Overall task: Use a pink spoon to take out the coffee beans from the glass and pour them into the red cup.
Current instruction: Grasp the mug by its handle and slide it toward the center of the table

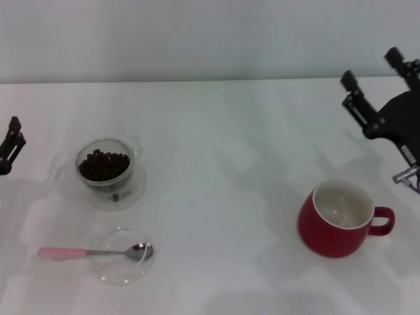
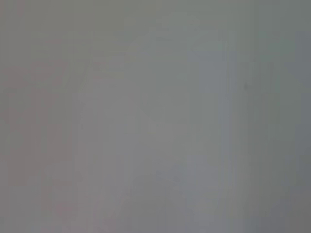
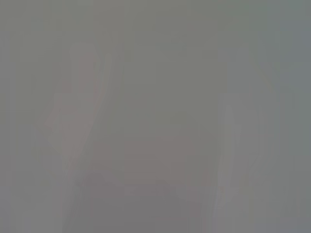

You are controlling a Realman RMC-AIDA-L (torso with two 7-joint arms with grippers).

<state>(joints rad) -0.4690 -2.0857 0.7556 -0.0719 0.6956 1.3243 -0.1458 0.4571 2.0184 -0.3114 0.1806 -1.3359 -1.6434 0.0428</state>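
In the head view the pink spoon [image 1: 92, 252] lies flat at the front left, its metal bowl resting in a flat clear dish [image 1: 125, 270] and its pink handle pointing left. Behind it stands the glass [image 1: 105, 182], filled with dark coffee beans [image 1: 103, 165]. The red cup [image 1: 335, 231] stands at the right, white inside and empty, handle turned right. My left gripper [image 1: 12, 141] shows only partly at the far left edge, left of the glass. My right gripper [image 1: 374, 71] hangs open at the upper right, behind the red cup. Both wrist views show plain grey only.
The white table [image 1: 223, 197] spreads between the glass and the red cup. A pale wall rises behind the table's far edge.
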